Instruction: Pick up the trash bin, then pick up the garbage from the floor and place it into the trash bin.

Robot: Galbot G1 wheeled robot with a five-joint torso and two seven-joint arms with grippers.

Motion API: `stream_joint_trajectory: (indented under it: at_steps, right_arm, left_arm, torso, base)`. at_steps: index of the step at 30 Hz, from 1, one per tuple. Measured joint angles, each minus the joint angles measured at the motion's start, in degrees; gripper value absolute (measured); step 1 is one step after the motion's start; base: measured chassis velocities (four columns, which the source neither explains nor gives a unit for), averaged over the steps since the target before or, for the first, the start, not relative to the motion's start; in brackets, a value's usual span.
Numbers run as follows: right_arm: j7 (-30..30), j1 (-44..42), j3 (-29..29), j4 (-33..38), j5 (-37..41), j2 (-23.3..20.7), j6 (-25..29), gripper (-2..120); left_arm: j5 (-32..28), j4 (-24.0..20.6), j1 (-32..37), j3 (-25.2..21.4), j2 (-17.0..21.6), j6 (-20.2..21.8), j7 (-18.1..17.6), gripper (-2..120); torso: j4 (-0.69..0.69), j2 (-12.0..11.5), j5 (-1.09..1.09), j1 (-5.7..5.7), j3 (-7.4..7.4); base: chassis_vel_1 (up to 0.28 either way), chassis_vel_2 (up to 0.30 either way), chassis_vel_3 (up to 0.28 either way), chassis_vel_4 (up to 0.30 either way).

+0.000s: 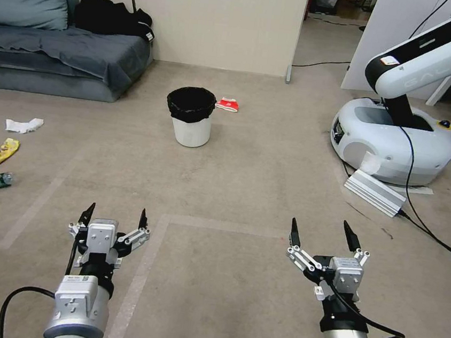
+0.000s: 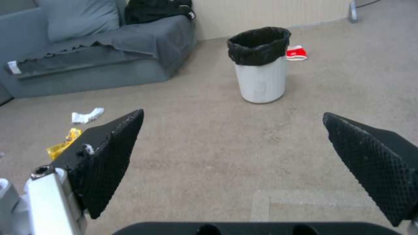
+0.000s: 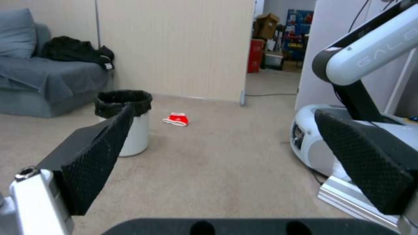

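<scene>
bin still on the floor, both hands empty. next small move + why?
Probably drive forward toward the trash bin. It stands upright on the carpet well ahead of both hands, and the left hand and right hand are open, empty and held well above the floor, with bare floor between them and the bin.

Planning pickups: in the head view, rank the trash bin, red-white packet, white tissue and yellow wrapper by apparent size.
1. trash bin
2-3. white tissue and yellow wrapper, alike
4. red-white packet, though it lies farthest, so unsure
</scene>
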Motion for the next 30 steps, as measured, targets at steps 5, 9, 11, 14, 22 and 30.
stream_joint_trajectory:
  at_steps: [5, 9, 11, 14, 22, 30]
  right_arm:
    - [-0.02, 0.02, -0.01, -0.24, -0.07, -0.03, 0.21, 100]
    - [-0.07, 0.05, -0.09, -0.35, -0.23, -0.04, 0.28, 100]
    - [-0.11, 0.08, -0.09, -0.36, -0.23, -0.05, 0.33, 100]
    - [-0.13, 0.08, -0.05, -0.37, -0.23, -0.06, 0.41, 100]
    - [-0.31, 0.05, 0.09, -0.48, -0.23, -0.08, 0.91, 100]
    - [-0.44, 0.06, -0.04, -0.57, -0.27, -0.09, 0.92, 100]
  left_arm:
    - [0.60, 0.11, 0.07, 0.03, -0.12, -0.22, 0.04, 100]
    - [1.20, 0.17, 0.08, 0.03, -0.20, -0.83, -0.02, 99]
    - [1.37, 0.18, 0.09, 0.07, -0.27, -0.89, -0.03, 99]
    - [1.51, 0.20, 0.10, 0.16, -0.34, -0.92, -0.07, 99]
    - [1.88, 0.23, 0.10, 0.28, -0.43, -1.12, -0.38, 99]
    - [2.40, 0.26, 0.06, 0.55, -0.51, -1.20, -0.38, 99]
  torso:
    - [0.00, 0.00, -0.01, 0.00, 0.00]
    - [0.00, 0.00, -0.01, 0.01, 0.00]
    - [0.00, 0.00, 0.01, 0.01, 0.01]
    - [0.00, 0.00, -0.01, 0.01, 0.01]
    - [0.00, 0.00, 0.00, 0.01, 0.01]
    - [0.00, 0.00, 0.00, 0.01, 0.01]
  base:
    - [-0.075, 0.076, 0.068, -0.068]
    - [-0.148, 0.153, 0.148, -0.152]
    - [-0.191, 0.164, 0.196, -0.192]
    - [-0.203, 0.177, 0.204, -0.186]
    - [-0.185, 0.190, 0.190, -0.184]
    - [-0.177, 0.185, 0.180, -0.185]
